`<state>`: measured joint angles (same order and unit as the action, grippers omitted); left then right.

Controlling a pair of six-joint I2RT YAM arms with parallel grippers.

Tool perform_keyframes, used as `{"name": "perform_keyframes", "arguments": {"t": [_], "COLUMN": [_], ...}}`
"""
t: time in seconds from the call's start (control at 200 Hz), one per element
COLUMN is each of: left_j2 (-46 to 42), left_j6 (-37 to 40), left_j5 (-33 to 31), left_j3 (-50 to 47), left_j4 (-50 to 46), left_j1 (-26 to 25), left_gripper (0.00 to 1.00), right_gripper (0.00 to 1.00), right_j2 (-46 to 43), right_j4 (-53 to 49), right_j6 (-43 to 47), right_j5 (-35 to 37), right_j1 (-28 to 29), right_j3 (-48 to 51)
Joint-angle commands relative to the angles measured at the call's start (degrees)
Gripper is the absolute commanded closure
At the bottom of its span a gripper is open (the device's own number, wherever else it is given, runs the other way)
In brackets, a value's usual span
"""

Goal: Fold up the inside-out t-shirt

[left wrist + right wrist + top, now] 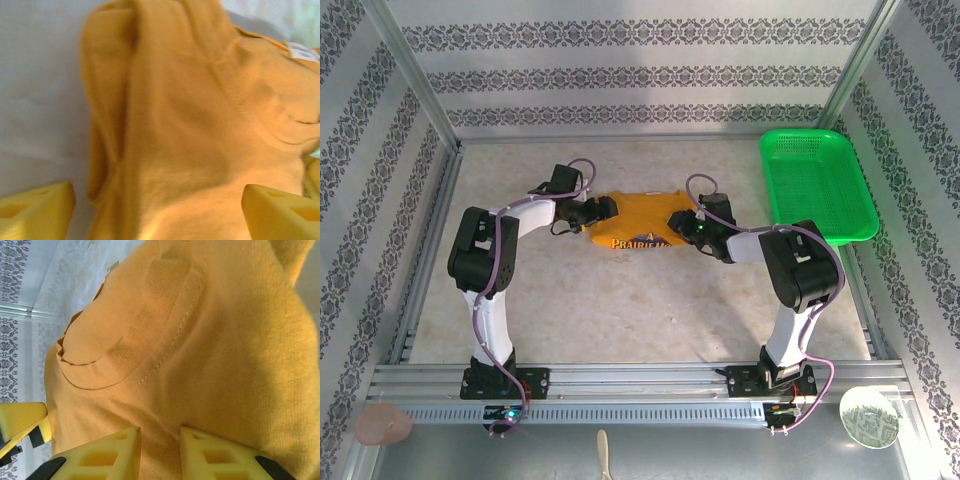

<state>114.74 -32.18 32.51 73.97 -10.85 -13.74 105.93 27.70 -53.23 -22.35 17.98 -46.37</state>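
Observation:
The inside-out t-shirt (642, 222), mustard-orange, lies fairly flat at the middle back of the table with part of its dark lettering facing the front. My left gripper (601, 210) is at its left end. In the left wrist view that gripper (157, 215) is open, its yellow fingers (35, 210) far apart with shirt cloth (200, 125) between them and a white label (302, 51) at the upper right. My right gripper (682, 222) is at the shirt's right end. Seen from the right wrist, it (160, 450) is partly open over the cloth below the neckband (145, 330).
A green plastic basket (817, 185) stands at the back right corner, close behind the right arm. Metal frame rails (430, 240) and patterned walls enclose the table. Bare tabletop (640, 300) stretches between the shirt and the arm bases.

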Motion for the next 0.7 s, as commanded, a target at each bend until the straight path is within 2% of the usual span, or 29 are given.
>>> {"name": "perform_keyframes", "arguments": {"t": [0.0, 0.125, 0.22, 0.27, 0.385, 0.605, 0.699], "left_j2": [1.06, 1.08, 0.81, 0.17, -1.66, -0.44, 0.82], "left_j6": [-1.8, -4.25, -4.11, -3.36, 2.68, 22.67, 25.0], "left_j5": [5.55, 6.51, 7.12, 6.95, 5.99, -0.22, -1.91], "left_j3": [-1.56, -3.16, -2.78, -2.71, -0.24, 10.8, 14.66], "left_j4": [4.46, 8.99, 8.85, 7.95, -0.66, -24.89, -28.65], "left_j1": [-2.14, -2.06, -0.64, 0.75, 5.11, 15.67, 21.66], "left_gripper": [0.26, 0.68, 0.92, 1.0, 1.0, 1.0, 1.0], "right_gripper": [0.71, 0.71, 0.7, 0.68, 0.6, 0.51, 0.47], "right_j2": [0.82, -1.19, -5.36, -8.27, -15.91, -30.57, -36.74], "right_j4": [0.51, 0.2, -1.7, -3.04, -7.0, -18.18, -23.97], "right_j6": [0.09, -0.2, 0.22, 0.41, 0.84, 4.93, 7.23], "right_j5": [1.34, 0.95, 0.84, 0.65, 0.21, 0.44, 1.24], "right_j1": [1.0, 1.12, 0.8, 0.39, -1.55, -6.34, -8.99], "right_j3": [0.95, 0.93, 0.8, 0.76, 1.33, 3.22, 4.72]}}
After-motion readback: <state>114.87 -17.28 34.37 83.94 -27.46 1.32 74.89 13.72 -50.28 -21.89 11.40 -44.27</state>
